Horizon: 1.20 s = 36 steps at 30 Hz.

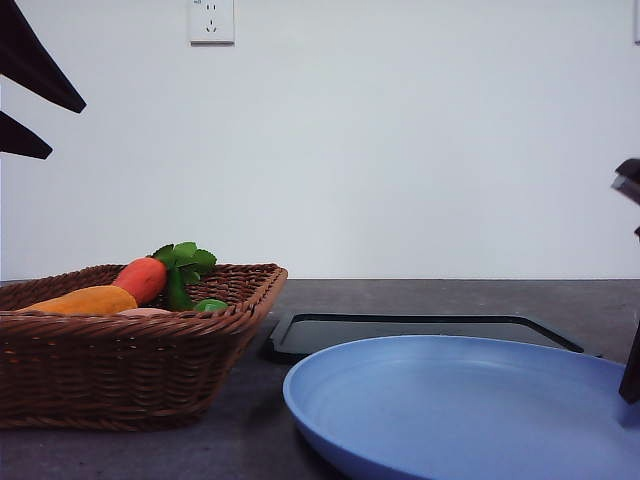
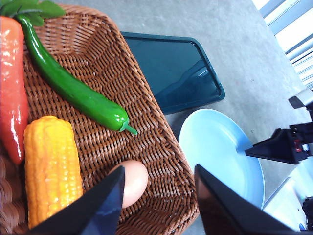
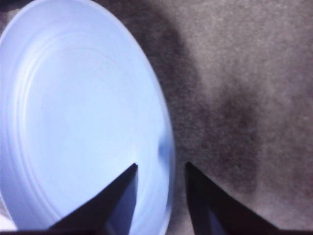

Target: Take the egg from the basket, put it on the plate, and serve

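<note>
The egg (image 2: 133, 182) lies in the wicker basket (image 2: 142, 122), near the wall that faces the plate, just beside the corn cob (image 2: 51, 169) and below the tip of the green chili pepper (image 2: 73, 88); a red carrot-like vegetable (image 2: 11, 93) with green leaves lies along the far side of the corn. In the left wrist view the left gripper (image 2: 159, 196) hangs over this corner of the basket with its fingers (image 2: 98, 208) spread, one dark finger overlapping the egg's edge and the other over the basket rim, nothing pinched between them. In the front view the basket (image 1: 130, 360) stands on the left of the dark grey surface (image 1: 430, 295), the corn and carrot showing above its braided rim; the egg cannot be made out clearly there. The light blue plate (image 1: 450, 410) sits to the right of the basket, close to it but apart, and a flat black tray (image 1: 420, 330) lies just behind the plate. In the right wrist view the right gripper (image 3: 161, 196) straddles the rim of the plate (image 3: 73, 112), its fingers (image 3: 112, 205) spread with one over the plate's inside and the other over the bare surface (image 3: 244, 98); whether they touch the rim cannot be told.
</note>
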Available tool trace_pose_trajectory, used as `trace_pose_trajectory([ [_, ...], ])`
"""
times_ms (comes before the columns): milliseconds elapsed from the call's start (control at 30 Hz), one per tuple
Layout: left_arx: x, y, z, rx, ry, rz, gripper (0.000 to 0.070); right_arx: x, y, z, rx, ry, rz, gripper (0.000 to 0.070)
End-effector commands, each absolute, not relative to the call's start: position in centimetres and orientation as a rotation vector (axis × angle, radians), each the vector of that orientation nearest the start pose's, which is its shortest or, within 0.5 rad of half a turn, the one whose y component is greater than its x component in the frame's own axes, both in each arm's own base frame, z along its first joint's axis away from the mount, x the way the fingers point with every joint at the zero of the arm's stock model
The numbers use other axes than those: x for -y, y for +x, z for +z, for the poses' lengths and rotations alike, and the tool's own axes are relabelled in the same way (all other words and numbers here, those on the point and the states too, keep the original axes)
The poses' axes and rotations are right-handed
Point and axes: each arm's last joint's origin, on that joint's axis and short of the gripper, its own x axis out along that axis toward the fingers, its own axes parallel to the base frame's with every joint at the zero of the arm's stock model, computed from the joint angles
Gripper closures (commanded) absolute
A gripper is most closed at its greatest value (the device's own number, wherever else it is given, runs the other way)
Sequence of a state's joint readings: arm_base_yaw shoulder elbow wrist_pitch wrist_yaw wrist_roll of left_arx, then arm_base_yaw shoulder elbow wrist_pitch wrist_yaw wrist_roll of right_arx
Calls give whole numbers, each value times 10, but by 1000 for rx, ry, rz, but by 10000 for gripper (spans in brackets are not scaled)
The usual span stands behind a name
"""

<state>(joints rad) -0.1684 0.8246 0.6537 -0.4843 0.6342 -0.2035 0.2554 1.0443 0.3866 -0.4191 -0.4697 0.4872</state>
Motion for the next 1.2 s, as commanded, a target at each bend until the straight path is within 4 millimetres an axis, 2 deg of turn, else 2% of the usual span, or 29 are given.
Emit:
trace_pose_trajectory([
  [0, 45, 161, 264, -716, -329, -720, 407, -55, 155, 145, -1246, 543, 372, 575],
  [200, 45, 161, 264, -716, -329, -720, 409, -55, 156, 145, -1241, 544, 373, 696],
  [367, 45, 161, 264, -714, -327, -722, 398, -55, 156, 148, -1226, 560, 369, 700],
  [467, 47, 161, 265, -710, -316, -729, 312, -55, 156, 155, -1189, 567, 380, 700],
  [600, 50, 162, 271, -691, -269, -764, 294, -54, 155, 168, -1120, 582, 395, 700],
  [767, 63, 166, 285, -722, -113, -841, 296, -51, 154, 184, -1031, 592, 405, 700],
  [933, 85, 175, 295, -789, 138, -851, 296, -47, 154, 189, -992, 601, 383, 700],
  [1167, 126, 194, 288, -835, 428, -873, 296, -38, 152, 195, -931, 615, 349, 700],
])
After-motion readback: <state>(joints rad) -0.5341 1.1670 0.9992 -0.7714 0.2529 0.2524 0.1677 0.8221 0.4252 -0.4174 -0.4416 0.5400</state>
